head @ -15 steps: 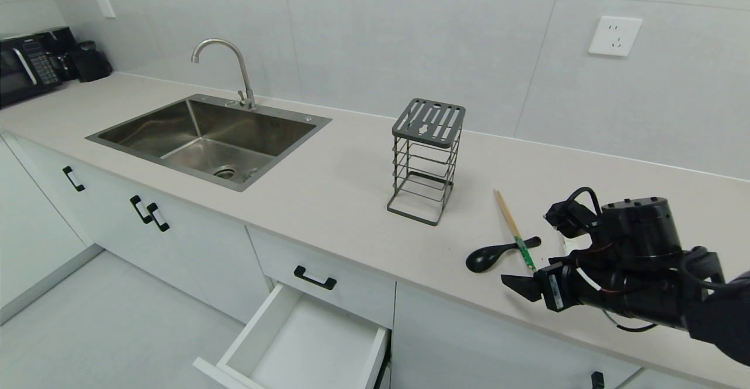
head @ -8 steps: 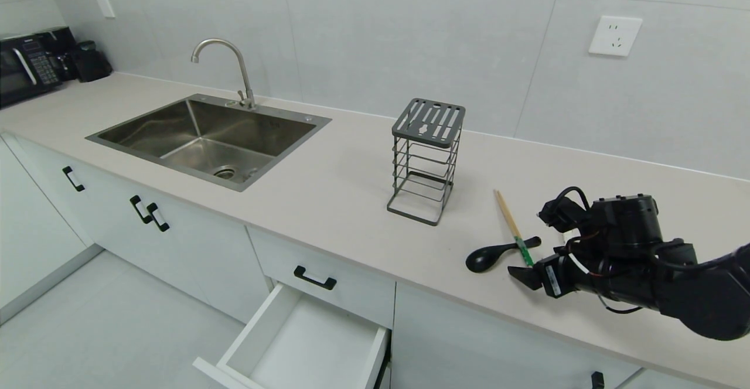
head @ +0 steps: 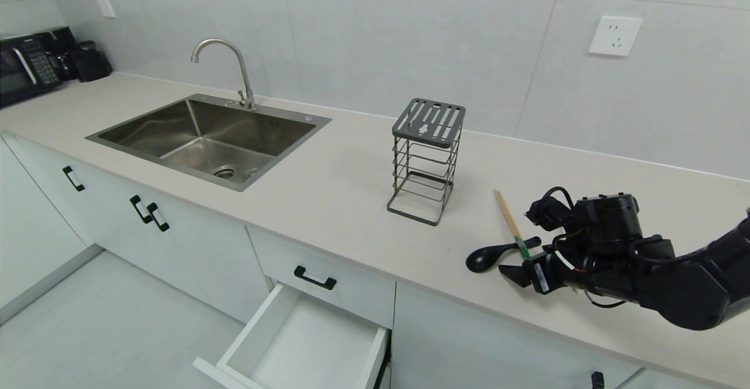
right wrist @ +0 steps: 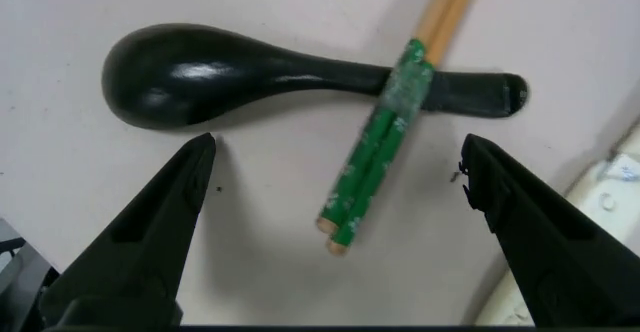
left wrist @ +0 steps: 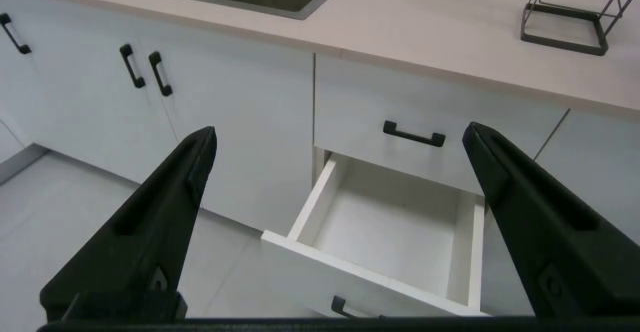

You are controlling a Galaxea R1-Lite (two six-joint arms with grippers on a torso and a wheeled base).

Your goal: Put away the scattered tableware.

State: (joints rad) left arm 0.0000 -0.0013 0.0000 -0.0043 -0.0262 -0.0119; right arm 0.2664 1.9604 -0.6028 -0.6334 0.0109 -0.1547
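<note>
Your right arm has pushed in toward the robot's left over the last second. Its claw [right wrist: 338, 162] has closed the gap to the tableware and now hangs low over the tabletop [head: 328, 195], close to the front edge. The spoon, the chopsticks and everything else on the tabletop lie where they lay before.

That claw is spread wide and has hold of nothing. In the right wrist view its two dark fingers [right wrist: 150, 242] stand well apart. The black spoon [right wrist: 290, 77] and the pair of wooden chopsticks [right wrist: 400, 122] lie on the tabletop just beyond the tips.

The spoon rests flat, with its bowl toward the robot's left and its handle running off to the right. The chopsticks lie side by side across that handle and touch it. Their green-patterned ends point toward the front edge, and their plain wooden length runs back toward the wall.

Your left claw [left wrist: 335, 137] is also wide open and empty. It hovers out in front of the cabinets, above the white drawer [left wrist: 390, 222], which is pulled open below the tabletop edge.

A grey wire rack [head: 426, 160] with a slotted top plate stands upright on the tabletop. It is near the chopsticks, on the robot's left of them. Farther left sits the steel sink [head: 205, 137] with its curved faucet [head: 225, 64]. A microwave [head: 26, 64] stands at the far end, and a white wall socket [head: 614, 36] is set in the tiles above the tableware.
</note>
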